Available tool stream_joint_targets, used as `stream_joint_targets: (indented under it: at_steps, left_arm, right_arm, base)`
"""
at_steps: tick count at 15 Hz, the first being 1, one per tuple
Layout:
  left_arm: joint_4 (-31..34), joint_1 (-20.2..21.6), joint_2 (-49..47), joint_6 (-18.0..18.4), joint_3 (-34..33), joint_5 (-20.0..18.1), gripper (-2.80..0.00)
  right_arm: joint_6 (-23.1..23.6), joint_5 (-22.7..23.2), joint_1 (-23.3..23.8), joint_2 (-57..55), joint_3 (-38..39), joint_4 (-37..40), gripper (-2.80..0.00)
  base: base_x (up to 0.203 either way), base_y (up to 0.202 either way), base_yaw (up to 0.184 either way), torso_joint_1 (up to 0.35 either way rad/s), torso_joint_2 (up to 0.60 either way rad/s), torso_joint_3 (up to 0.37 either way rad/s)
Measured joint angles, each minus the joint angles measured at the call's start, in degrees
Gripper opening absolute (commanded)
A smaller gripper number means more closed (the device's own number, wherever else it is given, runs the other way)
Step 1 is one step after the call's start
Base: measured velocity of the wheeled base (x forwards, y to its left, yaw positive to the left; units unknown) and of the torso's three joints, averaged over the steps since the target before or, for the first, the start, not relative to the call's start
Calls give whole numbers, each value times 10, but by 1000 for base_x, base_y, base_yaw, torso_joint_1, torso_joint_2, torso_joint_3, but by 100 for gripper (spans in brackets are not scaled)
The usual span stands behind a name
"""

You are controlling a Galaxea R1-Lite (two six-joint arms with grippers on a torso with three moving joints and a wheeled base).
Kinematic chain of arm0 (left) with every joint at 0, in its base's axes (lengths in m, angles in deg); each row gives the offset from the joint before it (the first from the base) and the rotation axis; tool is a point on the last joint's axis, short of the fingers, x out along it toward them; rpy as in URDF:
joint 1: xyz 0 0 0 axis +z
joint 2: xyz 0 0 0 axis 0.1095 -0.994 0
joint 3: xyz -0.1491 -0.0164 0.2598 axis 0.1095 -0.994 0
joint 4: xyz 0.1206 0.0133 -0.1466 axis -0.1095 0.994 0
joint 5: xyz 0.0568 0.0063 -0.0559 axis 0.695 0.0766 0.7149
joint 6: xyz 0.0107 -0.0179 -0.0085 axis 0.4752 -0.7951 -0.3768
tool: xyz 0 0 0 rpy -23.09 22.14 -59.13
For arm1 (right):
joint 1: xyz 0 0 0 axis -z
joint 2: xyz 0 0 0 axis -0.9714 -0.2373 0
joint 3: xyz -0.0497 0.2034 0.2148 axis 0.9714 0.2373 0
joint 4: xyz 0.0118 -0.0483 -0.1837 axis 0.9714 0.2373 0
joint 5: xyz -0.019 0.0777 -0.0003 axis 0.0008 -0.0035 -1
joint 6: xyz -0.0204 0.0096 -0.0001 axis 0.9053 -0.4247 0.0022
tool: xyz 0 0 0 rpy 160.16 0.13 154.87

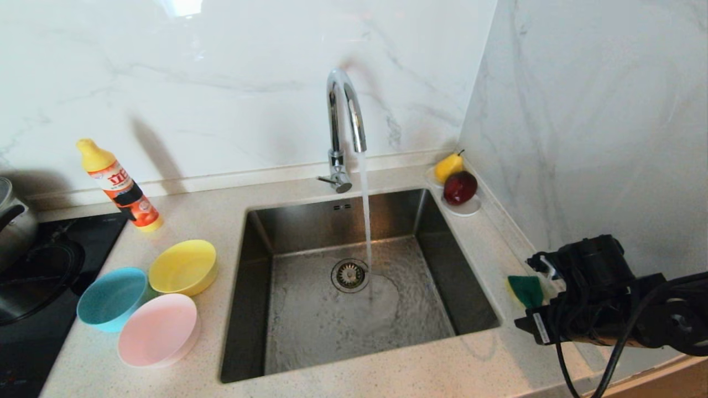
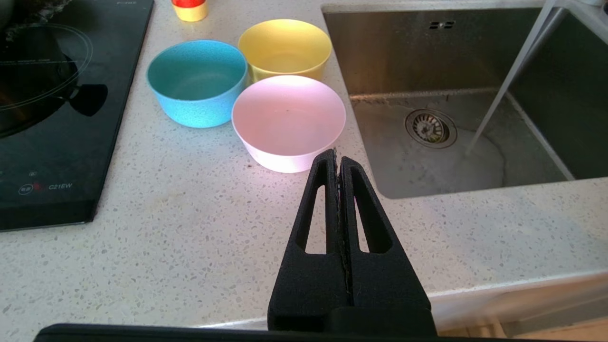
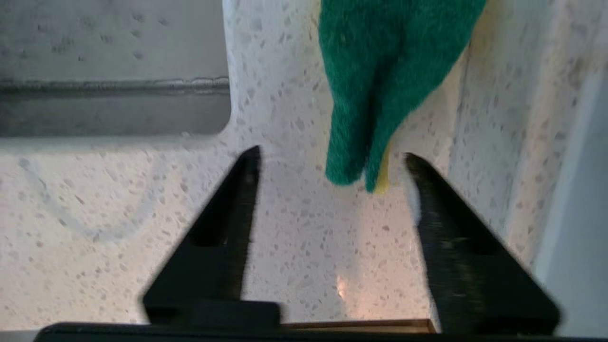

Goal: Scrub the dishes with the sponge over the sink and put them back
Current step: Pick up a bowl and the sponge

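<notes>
My right gripper (image 3: 332, 156) is spread wide, empty, low over the speckled counter (image 1: 487, 365) right of the sink (image 1: 354, 287). The sponge (image 3: 380, 85) lies just ahead, green face up, long axis running away from me, near end between my fingertips. Yellow bowl (image 1: 183, 267), teal bowl (image 1: 112, 299) and pink bowl (image 1: 159, 330) cluster left of the sink. My left gripper (image 2: 338, 159) is clamped shut, empty, near the pink bowl.

Three bowls are sitting on the counter: one yellow bowl (image 1: 183, 267), one teal-blue bowl (image 1: 111, 298), one pink bowl (image 1: 159, 330). One sponge (image 1: 525, 290), one detergent bottle (image 1: 119, 186), two fruits showing.
</notes>
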Motion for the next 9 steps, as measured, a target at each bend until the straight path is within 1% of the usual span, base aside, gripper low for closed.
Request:
stream_joint_targets:
  at_steps: [3, 9]
  left_arm:
    - [0, 0, 0, 0, 0, 0, -280]
    - [0, 0, 0, 0, 0, 0, -280]
  right_arm:
    - [-3, 0, 0, -8, -3, -7, 0]
    - [-4, -4, 5, -33, -38, -8, 0]
  base:
    - [0, 0, 0, 0, 0, 0]
    - [0, 0, 0, 0, 0, 0]
